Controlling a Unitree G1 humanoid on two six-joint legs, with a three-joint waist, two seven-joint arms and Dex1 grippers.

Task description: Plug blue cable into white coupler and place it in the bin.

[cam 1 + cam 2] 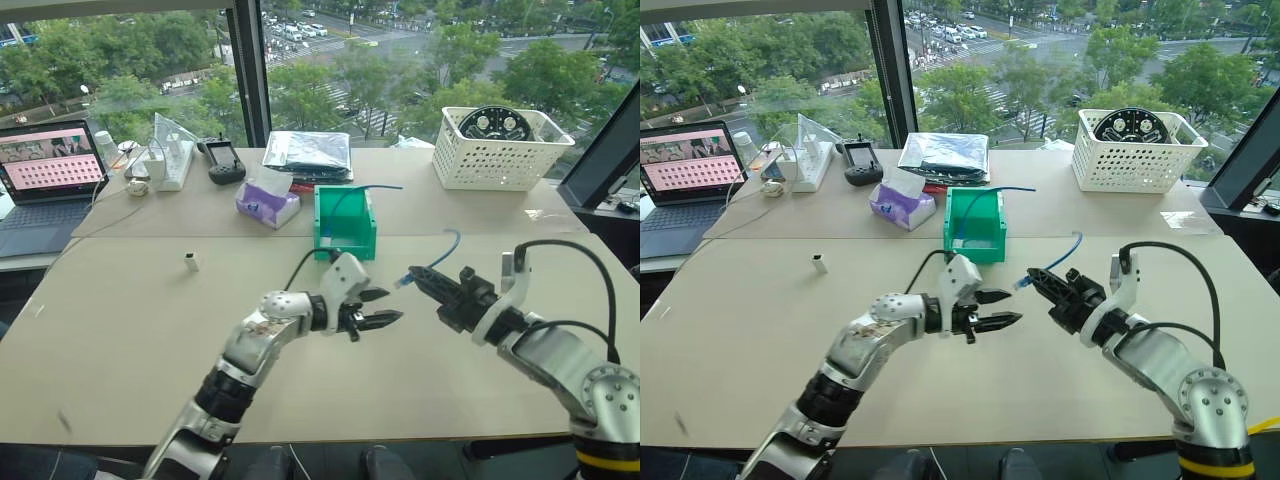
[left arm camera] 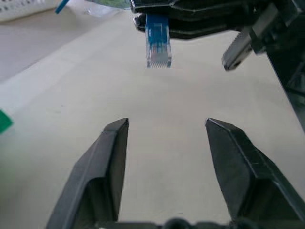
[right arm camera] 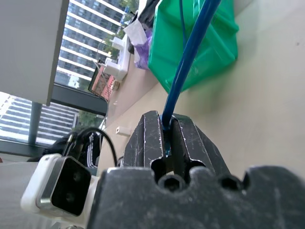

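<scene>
My right gripper (image 1: 422, 279) is shut on the blue cable (image 1: 447, 247) just behind its plug (image 2: 157, 44). The plug sticks out toward my left gripper, and the cable's tail curves up behind the fingers (image 3: 155, 138). My left gripper (image 1: 387, 307) hovers over the table's middle, open and empty, a short gap from the plug. The white coupler (image 1: 191, 262) stands alone on the table, far off to the left of both grippers. The green bin (image 1: 345, 230) stands just beyond the grippers with a blue cable strand (image 1: 352, 192) hanging out of it.
A white lattice basket (image 1: 490, 150) stands at the back right. A purple tissue pack (image 1: 267, 205), stacked bags (image 1: 305, 152), a black controller (image 1: 224, 160) and a white power strip (image 1: 176, 162) line the back. A laptop (image 1: 45, 175) is at the far left.
</scene>
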